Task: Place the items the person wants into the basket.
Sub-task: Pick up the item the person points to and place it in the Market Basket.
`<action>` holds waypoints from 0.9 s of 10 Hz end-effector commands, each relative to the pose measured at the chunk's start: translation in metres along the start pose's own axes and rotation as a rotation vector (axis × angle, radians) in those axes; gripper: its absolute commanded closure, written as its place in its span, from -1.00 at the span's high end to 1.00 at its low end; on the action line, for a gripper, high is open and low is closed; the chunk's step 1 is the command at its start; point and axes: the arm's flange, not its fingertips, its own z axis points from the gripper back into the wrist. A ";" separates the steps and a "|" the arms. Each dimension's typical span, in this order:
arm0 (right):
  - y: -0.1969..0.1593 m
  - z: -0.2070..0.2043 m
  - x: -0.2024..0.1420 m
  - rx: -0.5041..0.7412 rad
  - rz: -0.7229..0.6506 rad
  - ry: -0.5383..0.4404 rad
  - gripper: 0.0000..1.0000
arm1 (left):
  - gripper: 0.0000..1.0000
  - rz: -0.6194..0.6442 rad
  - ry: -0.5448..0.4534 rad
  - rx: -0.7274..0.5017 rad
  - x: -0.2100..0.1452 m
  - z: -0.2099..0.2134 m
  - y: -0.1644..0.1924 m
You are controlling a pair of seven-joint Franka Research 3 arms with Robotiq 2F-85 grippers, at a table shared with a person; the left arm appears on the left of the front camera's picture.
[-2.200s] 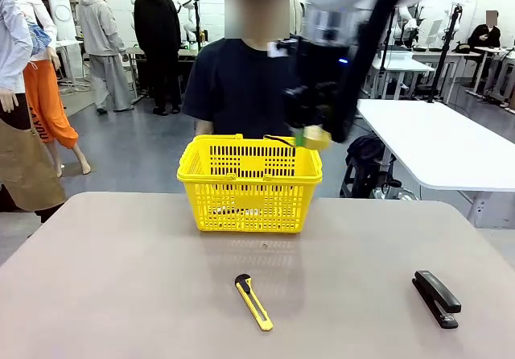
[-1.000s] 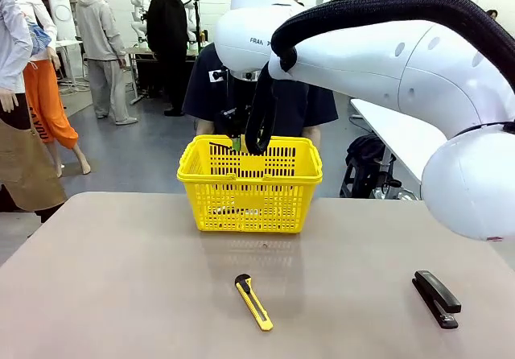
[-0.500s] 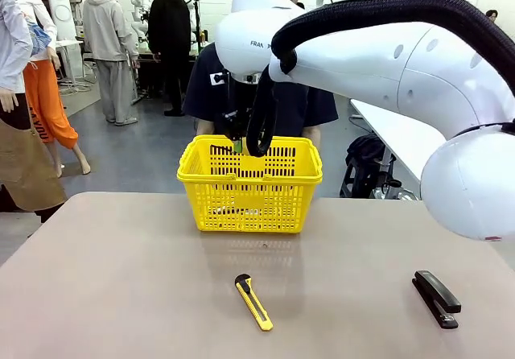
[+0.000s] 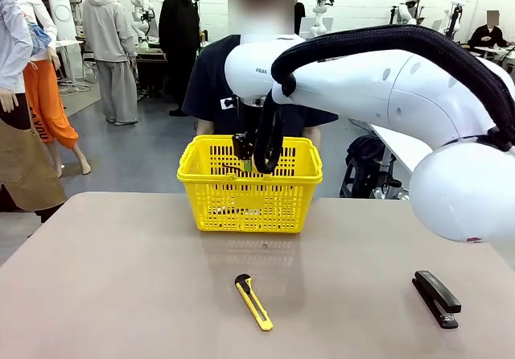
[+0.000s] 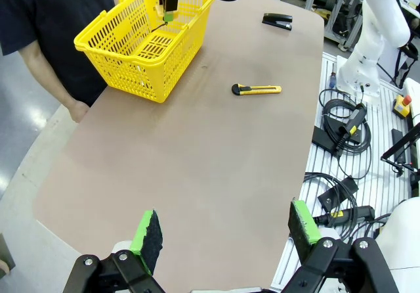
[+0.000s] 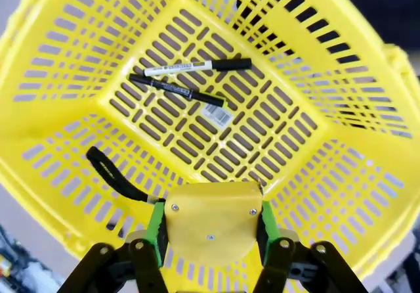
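Between right jaws: tape measure [image 6: 211,222]

The basket [image 4: 249,183] sits at the table's [image 4: 121,278] 12 o'clock edge; box cutter [image 4: 253,302] toward 6, stapler [image 4: 436,298] toward 4; marker [image 6: 197,67] and pen [image 6: 176,90] lie inside.

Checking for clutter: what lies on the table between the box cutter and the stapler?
Nothing: front view shows bare table between box cutter and stapler.
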 end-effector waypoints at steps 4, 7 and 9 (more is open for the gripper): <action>-0.005 -0.006 0.012 0.015 0.022 0.036 0.30 | 1.00 -0.016 -0.021 -0.003 0.000 0.001 0.000; -0.006 -0.007 0.011 0.021 0.033 0.053 1.00 | 1.00 -0.016 -0.021 -0.003 0.000 0.001 0.000; -0.006 -0.007 0.012 0.021 0.036 0.059 1.00 | 1.00 -0.016 -0.021 -0.003 0.000 0.001 0.000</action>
